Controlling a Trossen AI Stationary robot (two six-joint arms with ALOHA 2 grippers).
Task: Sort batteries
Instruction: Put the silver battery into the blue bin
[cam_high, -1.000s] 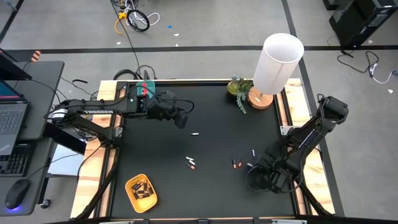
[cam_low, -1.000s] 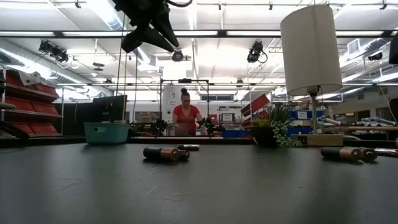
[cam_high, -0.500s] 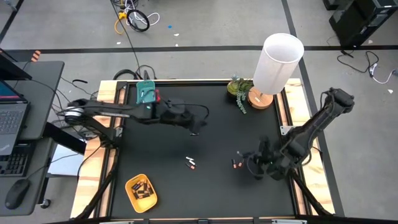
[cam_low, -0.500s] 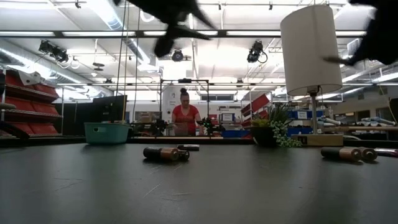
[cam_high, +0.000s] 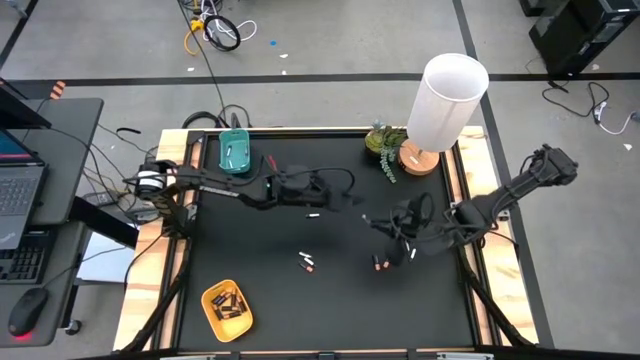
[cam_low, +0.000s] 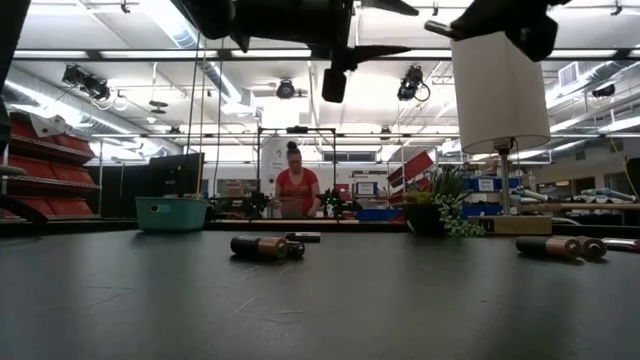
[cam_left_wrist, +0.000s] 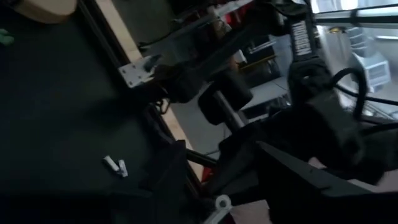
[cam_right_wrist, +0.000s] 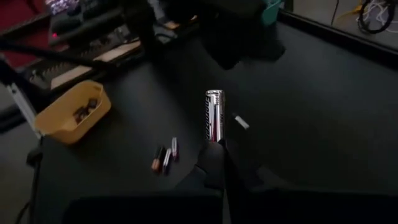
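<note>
The white cylindrical table lamp at the far edge of the black table serves as the landmark. The right gripper, near-left of the lamp base over mid-table, is clamped shut on 1 slim silvery battery, which stands out end-first from the fingertips. The left gripper hovers close by, farther left of the lamp, almost meeting the right one; its jaws appear parted with nothing visibly between them, though exactly how wide cannot be told. Loose batteries lie on the mat: 1 pale cell beneath the left arm, a group of 3 nearer the front, and 2 dark orange-ended cells in front of the right gripper. Dark cells already fill the yellow oval plastic tray at the front-left corner, well away from the lamp; the teal rectangular tray sits at the far-left. The step in hand appears to be a handover or carry of the silvery cell. The next move likely calls for steady alignment before release.
</note>
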